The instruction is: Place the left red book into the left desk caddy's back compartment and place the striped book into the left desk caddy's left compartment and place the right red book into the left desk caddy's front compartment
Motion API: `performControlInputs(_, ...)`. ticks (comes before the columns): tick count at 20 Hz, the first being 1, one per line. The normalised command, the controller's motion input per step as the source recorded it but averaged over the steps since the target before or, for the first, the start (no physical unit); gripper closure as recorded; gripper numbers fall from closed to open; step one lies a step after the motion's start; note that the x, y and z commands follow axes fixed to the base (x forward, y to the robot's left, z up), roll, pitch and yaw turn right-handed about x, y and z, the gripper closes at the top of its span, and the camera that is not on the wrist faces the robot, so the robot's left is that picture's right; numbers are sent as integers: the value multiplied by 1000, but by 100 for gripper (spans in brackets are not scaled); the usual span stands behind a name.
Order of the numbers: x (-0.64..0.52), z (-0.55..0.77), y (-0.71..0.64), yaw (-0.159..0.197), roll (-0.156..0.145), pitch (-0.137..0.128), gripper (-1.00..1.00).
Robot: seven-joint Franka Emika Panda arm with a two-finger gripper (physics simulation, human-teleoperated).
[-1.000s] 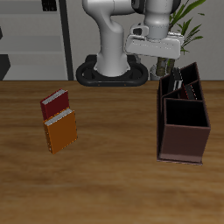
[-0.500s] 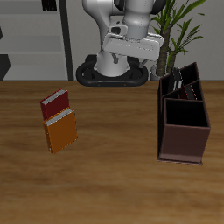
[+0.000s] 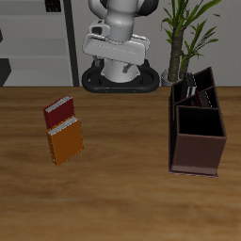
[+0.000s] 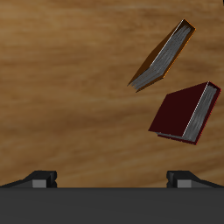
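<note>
Hand is spread wide, holding nothing, high up, off to the side of the red book standing beside the orange book. It looks like the last one (front slot of the caddy); next it needs to drop down and pinch the book

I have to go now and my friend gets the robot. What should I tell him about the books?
Gripper: open, empty, raised above the table.
Right red book: upright on the table, near the orange book.
Left desk caddy: a red book shows in the back compartment; the striped book can be seen beside it.
Left: right red book into the front compartment.
</note>
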Motion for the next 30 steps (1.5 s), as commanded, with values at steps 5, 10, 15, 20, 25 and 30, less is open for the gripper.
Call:
performControlInputs(5,127,85,-669,35,28,8,-100)
performControlInputs(10,88,34,-515,35,-36,-20,-100)
performControlInputs(15,169,-71,-374,9,66,39,-100)
performControlInputs(20,182,-149,-291,20,40,44,-100)
performControlInputs(25,105,-103,-408,-40,-27,-14,-100)
performControlInputs(30,30,-55,-321,-118,-10,-65,-100)
